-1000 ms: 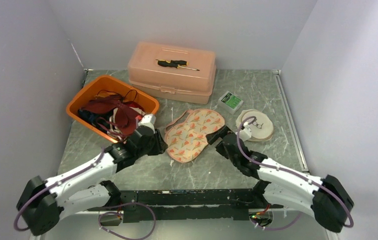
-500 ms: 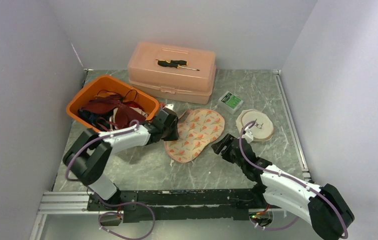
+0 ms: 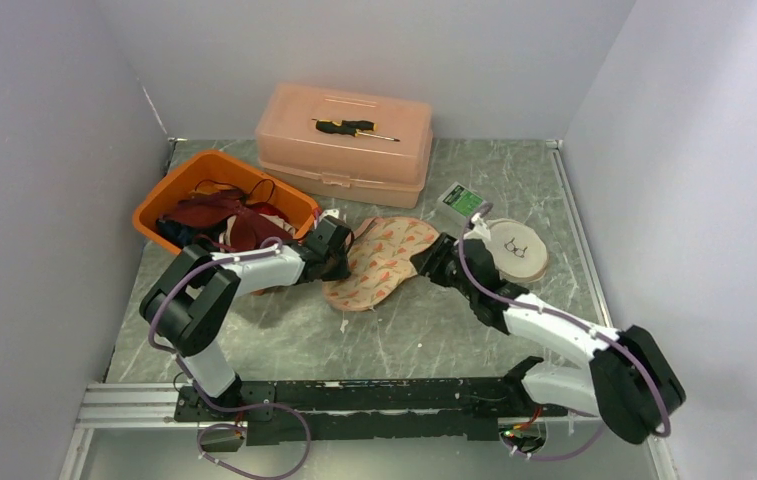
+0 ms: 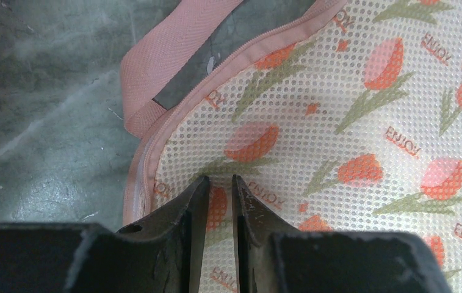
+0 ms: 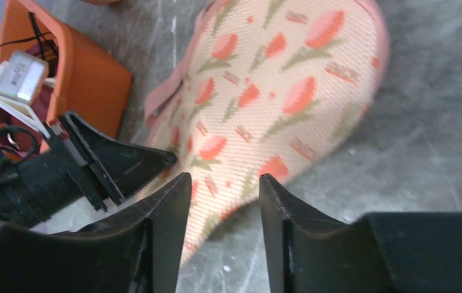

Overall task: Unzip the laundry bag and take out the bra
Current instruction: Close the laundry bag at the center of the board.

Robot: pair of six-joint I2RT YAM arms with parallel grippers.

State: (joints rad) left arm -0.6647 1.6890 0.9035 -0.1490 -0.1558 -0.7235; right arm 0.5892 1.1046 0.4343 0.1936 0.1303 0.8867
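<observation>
Right gripper has swung in to the 3 o'clock edge of the tulip-print pink mesh laundry bag, jaws spread; left gripper at its 9 o'clock, fingers slightly apart on the mesh.

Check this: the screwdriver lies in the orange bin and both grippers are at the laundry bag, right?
No. The top view shows the screwdriver on the pink case, not in the orange bin. The left gripper and right gripper are at the laundry bag.
</observation>
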